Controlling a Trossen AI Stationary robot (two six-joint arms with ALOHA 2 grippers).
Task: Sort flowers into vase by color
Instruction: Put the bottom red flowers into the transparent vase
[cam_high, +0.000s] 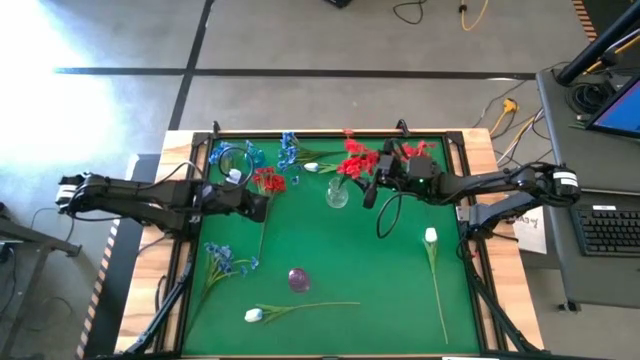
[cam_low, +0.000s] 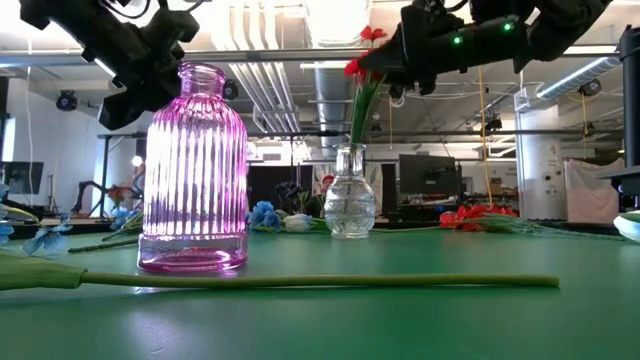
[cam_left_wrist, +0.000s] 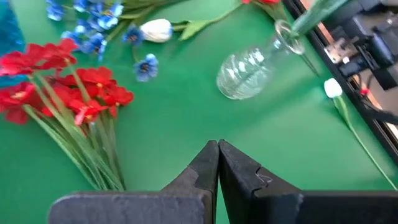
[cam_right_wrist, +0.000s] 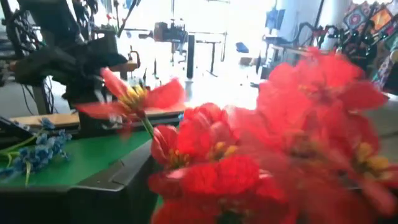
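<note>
Jaws first: my left gripper (cam_left_wrist: 217, 149) is pressed together, empty, beside a loose red flower bunch (cam_high: 268, 181). My right gripper (cam_high: 380, 170) sits above the clear vase (cam_high: 337, 193), where a red flower (cam_low: 362, 65) stands stem-down; its fingers are apart (blooms fill that wrist view). Best done by letting go cleanly and lifting straight up, so nothing snags and tips the vase.

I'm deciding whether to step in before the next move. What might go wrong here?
1. The red flowers stand tall in the small clear vase, with the right gripper right beside the blooms; pulling away might snag them and tip it.
2. The left gripper is shut and holds nothing beside the red bunch on the mat, so a grasp may miss those thin stems.
</note>
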